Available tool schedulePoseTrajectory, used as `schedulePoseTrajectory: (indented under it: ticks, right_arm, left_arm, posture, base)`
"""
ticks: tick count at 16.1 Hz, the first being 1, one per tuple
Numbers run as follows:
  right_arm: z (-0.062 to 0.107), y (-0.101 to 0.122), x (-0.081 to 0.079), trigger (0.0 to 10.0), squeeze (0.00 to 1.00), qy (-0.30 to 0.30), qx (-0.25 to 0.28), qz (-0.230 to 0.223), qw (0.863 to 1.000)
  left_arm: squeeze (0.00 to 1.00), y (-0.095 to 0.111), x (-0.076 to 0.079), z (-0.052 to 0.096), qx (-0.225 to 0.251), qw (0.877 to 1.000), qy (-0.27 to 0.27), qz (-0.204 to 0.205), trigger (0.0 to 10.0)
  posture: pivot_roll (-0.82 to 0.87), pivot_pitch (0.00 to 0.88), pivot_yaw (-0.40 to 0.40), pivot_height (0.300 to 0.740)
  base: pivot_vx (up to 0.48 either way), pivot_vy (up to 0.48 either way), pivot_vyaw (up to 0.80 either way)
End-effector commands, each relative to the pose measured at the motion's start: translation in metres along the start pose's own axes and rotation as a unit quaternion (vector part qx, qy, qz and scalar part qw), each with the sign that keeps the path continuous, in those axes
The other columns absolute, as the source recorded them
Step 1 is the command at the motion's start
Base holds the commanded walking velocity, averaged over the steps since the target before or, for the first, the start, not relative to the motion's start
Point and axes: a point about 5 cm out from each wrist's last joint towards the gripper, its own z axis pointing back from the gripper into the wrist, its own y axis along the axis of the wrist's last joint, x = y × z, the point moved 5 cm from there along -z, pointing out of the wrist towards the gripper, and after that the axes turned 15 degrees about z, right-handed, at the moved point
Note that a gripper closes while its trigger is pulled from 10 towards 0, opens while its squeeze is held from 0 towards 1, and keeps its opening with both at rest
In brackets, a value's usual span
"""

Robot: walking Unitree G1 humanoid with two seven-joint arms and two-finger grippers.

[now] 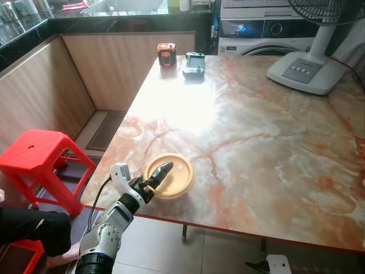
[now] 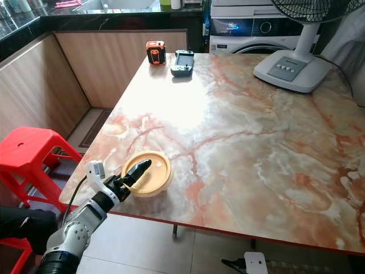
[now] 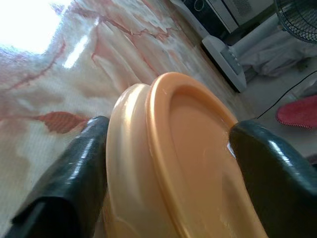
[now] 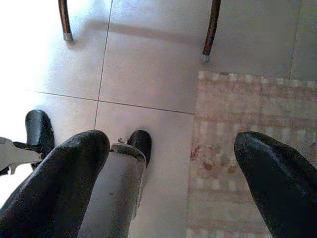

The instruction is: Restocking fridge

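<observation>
1. Left eye view: at the near left corner of the marble table point(image 1: 268, 148), the left gripper point(image 1: 158, 174) reaches in over the edge to a round yellow lidded container point(image 1: 174, 177); the black fingers lie across the container's near-left rim, pointing toward the table's middle; whether they grip it cannot be told from here; the container sits flat just inside the table's edge, well apart from the fan base point(image 1: 308, 71) at the far right corner.

2. Right eye view: the same corner; the left gripper point(image 2: 136, 170) comes at the container point(image 2: 151, 174) from the side nearer the red stool point(image 2: 31, 151); the right arm is nowhere over the table, so the left is plainly the nearer.

3. Left wrist view: the jaws stand wide, one finger point(image 3: 74, 173) against the container's wall, the other point(image 3: 275, 168) over the lid's top; the container point(image 3: 178, 163) fills the gap between them; contact looks made, a firm hold less certain.

4. Right wrist view: the right gripper point(image 4: 168, 173) hangs idle below the table, fingers spread, holding nothing, above floor tiles point(image 4: 148, 74) and a rug point(image 4: 247, 148).
</observation>
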Motion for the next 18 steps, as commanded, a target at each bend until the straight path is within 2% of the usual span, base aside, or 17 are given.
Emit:
schedulePoseTrajectory:
  ticks: [1, 9, 14, 15, 18]
  right_arm:
    - [0.000, -0.001, -0.003, 10.0, 0.00, 0.005, -0.001, 0.005, 1.000]
    - [0.000, 0.000, -0.004, 10.0, 0.00, 0.007, -0.001, 0.008, 1.000]
    - [0.000, 0.000, -0.005, 10.0, 0.00, 0.008, -0.002, 0.009, 1.000]
    - [0.000, 0.000, -0.005, 10.0, 0.00, 0.007, -0.002, 0.011, 1.000]
    - [0.000, 0.000, -0.003, 10.0, 0.00, 0.006, -0.002, 0.011, 1.000]
  left_arm:
    - [0.00, 0.002, 0.000, -0.002, -0.005, 1.000, 0.001, -0.010, 0.0]
    - [0.00, 0.003, 0.000, -0.008, -0.007, 1.000, -0.001, -0.025, 0.0]
    - [0.00, 0.006, 0.001, -0.009, 0.007, 1.000, -0.004, -0.018, 0.0]
    - [0.00, 0.005, 0.001, -0.010, 0.005, 1.000, 0.001, -0.028, 0.0]
    - [0.00, 0.005, 0.008, -0.013, 0.013, 1.000, -0.009, -0.019, 0.0]
  posture:
    - [-0.03, 0.026, 0.072, 0.740]
    - [-0.03, 0.020, 0.072, 0.740]
    - [-0.02, 0.017, 0.072, 0.740]
    - [-0.02, 0.015, 0.073, 0.740]
    - [-0.03, 0.012, 0.070, 0.740]
  base:
    - [0.000, 0.000, 0.00]
    - [0.000, 0.000, 0.00]
    - [0.000, 0.000, 0.00]
    - [0.000, 0.000, 0.00]
    - [0.000, 0.000, 0.00]
